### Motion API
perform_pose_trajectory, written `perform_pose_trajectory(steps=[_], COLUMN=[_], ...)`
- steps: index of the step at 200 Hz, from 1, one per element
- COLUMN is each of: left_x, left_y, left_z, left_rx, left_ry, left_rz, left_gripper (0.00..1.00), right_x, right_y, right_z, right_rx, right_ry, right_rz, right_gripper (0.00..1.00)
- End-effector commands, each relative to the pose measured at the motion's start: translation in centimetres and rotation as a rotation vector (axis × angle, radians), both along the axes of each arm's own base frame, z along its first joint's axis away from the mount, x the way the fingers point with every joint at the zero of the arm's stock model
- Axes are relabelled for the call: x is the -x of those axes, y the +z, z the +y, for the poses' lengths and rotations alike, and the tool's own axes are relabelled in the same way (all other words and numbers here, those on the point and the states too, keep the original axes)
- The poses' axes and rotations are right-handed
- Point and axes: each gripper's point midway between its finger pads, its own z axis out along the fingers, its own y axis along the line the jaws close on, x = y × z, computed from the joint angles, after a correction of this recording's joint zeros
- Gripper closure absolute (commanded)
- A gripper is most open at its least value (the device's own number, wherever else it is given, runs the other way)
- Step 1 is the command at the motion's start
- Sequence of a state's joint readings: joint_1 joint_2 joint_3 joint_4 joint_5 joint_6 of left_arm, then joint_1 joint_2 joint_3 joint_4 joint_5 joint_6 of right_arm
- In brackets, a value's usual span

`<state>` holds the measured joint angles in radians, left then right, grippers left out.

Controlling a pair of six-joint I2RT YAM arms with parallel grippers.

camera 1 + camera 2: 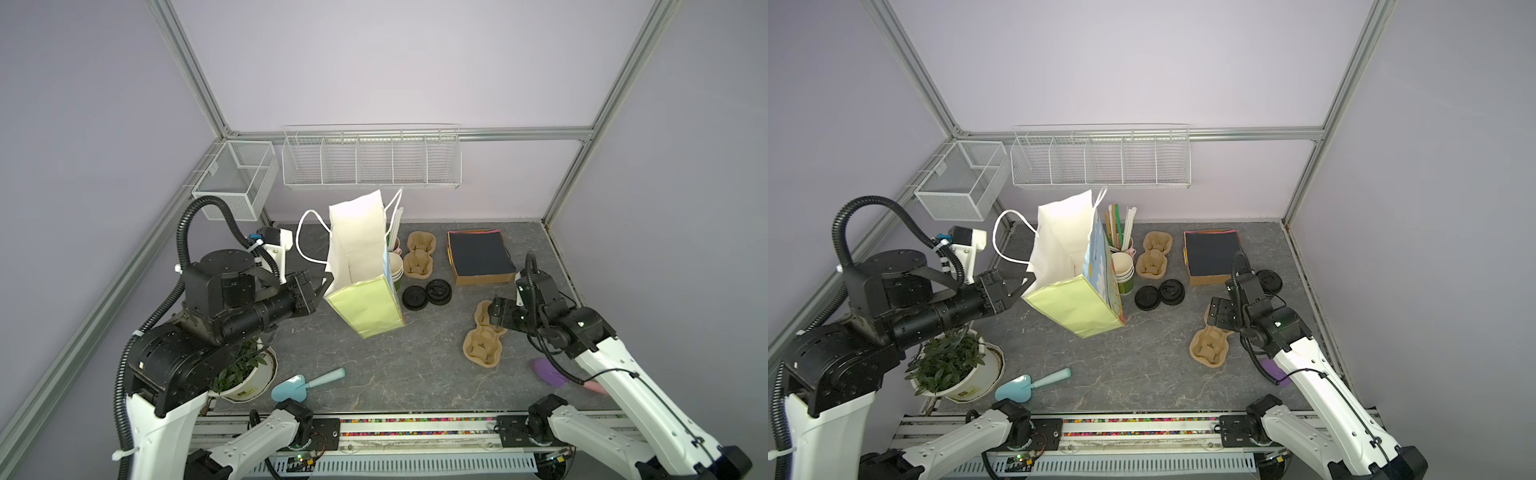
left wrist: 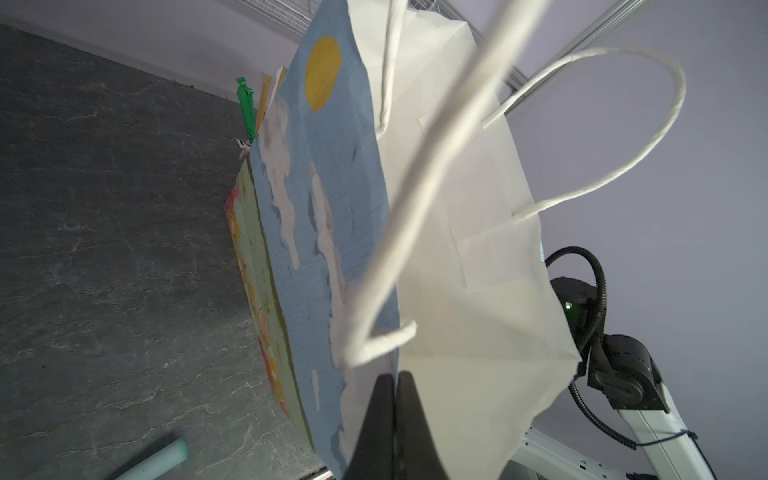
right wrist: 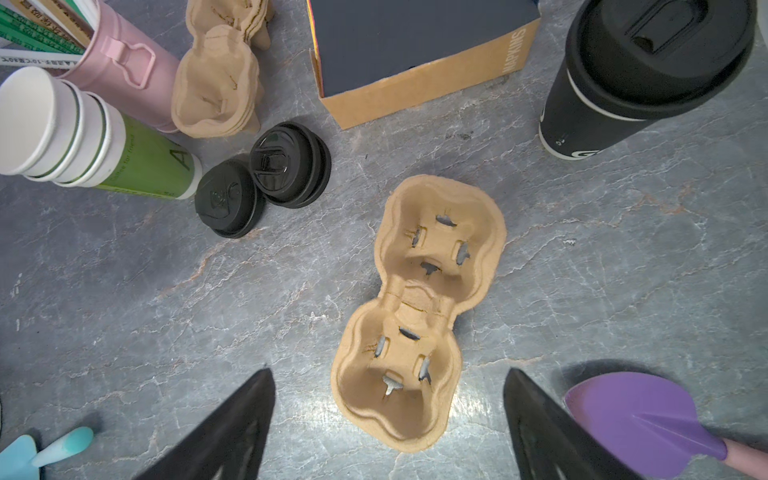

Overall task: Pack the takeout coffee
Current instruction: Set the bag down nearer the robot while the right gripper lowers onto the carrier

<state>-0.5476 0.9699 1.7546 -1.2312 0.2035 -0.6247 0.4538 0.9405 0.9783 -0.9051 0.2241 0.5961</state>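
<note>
Grey tabletop (image 2: 104, 249): left pincer (image 2: 395, 380) pinches the paper bag (image 2: 457, 249); pink tumbler (image 3: 137, 83) holds straws (image 3: 37, 33).

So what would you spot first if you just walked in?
You'd see the big paper bag with white handles, mid-table, its rim pinched by the left gripper with jaws shut. On the right, the right gripper hangs with jaws wide open over an empty brown cup carrier.
</note>
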Motion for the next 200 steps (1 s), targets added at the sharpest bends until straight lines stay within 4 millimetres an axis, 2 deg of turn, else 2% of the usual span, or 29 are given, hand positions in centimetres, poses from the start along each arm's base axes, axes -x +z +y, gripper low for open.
perform_pose_trajectory(steps=[1, 25, 41, 79, 103, 153, 200], left_x=[1.1, 1.3, 1.3, 1.4, 1.2, 0.4, -0.3], left_y=[-2.5, -3.8, -4.9, -7.4, -8.4, -10.8, -12.9], left_z=[-0.8, -1.3, -1.8, -3.9, -4.6, -6.1, -6.7], left_rx=[-0.031, -0.044, -0.049, -0.066, -0.107, -0.109, -0.124], left_ry=[-0.057, -0.062, -0.067, -0.105, -0.102, -0.104, -0.083], left_rz=[0.079, 0.09, 0.103, 0.133, 0.122, 0.139, 0.158], left_gripper=[1.0, 1.0, 1.0, 1.0, 1.0, 1.0, 1.0], right_x=[0.2, 0.3, 1.2, 1.7, 1.9, 1.5, 0.9], right_y=[0.6, 0.4, -0.5, -2.8, -4.5, -6.9, -8.6], right_z=[-0.7, -0.8, -1.3, -1.1, -1.0, 0.2, 0.5], right_rx=[0.006, -0.003, 0.015, 0.011, 0.028, 0.0, -0.011], right_ry=[-0.049, -0.074, -0.101, -0.148, -0.166, -0.147, -0.12], right_rz=[-0.006, 0.011, 0.067, 0.166, 0.246, 0.314, 0.345], right_gripper=[0.11, 0.11, 0.11, 0.11, 0.11, 0.11, 0.11])
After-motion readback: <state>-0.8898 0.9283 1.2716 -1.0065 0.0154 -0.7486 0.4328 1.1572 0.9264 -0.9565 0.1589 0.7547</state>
